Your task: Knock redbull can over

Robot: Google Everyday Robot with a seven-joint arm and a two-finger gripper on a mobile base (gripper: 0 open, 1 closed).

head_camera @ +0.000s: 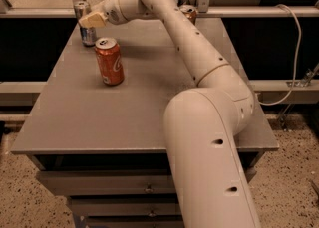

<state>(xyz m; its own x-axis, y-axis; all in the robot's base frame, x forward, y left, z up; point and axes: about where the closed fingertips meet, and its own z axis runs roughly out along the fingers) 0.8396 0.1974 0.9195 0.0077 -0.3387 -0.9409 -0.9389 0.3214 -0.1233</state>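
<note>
The redbull can (85,23) is slim and silver with blue patches. It stands upright at the far left corner of the grey table (149,102). My gripper (92,20) is at the end of the arm stretched over the table. Its tan fingertips sit right against the can's upper right side, partly covering it. A wider red-orange cola can (109,61) stands upright nearer to me, to the right of the redbull can.
A gold/bronze can (188,13) stands at the far edge of the table, partly behind my arm. My arm's big white links fill the right foreground. Drawers sit under the table top. A railing runs behind the table.
</note>
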